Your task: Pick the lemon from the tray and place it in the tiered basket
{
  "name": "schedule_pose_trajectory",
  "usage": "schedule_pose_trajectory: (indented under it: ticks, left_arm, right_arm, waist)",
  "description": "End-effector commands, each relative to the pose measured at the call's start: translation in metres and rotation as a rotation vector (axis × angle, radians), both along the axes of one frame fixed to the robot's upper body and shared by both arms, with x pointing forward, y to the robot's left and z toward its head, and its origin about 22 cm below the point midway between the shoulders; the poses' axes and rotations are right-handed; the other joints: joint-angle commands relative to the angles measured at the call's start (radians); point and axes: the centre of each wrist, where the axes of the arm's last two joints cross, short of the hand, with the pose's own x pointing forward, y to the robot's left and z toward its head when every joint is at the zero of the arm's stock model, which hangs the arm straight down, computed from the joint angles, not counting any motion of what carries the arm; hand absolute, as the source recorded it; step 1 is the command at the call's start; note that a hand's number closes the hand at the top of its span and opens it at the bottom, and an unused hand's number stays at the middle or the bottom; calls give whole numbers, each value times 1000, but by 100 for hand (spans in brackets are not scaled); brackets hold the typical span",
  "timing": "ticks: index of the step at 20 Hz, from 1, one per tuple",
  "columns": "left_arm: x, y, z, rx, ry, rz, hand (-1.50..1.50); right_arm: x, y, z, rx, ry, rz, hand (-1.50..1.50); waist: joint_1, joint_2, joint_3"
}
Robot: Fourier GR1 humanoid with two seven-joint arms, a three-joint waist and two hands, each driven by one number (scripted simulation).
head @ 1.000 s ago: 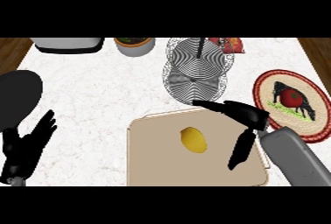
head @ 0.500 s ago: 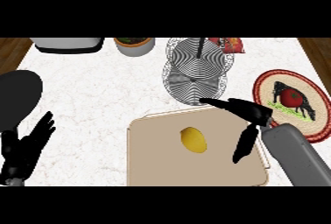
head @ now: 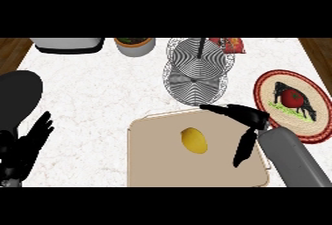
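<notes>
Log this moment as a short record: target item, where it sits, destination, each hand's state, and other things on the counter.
target: lemon, lying free, not held
location: on the tan tray, near its middle
destination: tiered basket of wire, just beyond the tray's far edge, nothing visible in it
right hand: open, over the tray's right part, thumb and fingers spread, right of the lemon and apart from it
left hand: open, resting at the left edge, fingers up
others: round plate with a cow picture at right; plant pot and grey box at the far edge
</notes>
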Motion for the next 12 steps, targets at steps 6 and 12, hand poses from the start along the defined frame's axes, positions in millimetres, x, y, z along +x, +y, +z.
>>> schedule_pose_trajectory:
  ticks: [6, 12]
  left_arm:
    - [-10, -5, 13, -16, -4, -1, 0]
    - [-8, 0, -4, 0, -5, 4, 0]
  right_arm:
    - [3, 16, -21, 33, -10, -8, -150]
    - [1, 41, -17, 50, -6, 20, -150]
  waist:
    - [2, 0, 0]
    - [0, -1, 0]
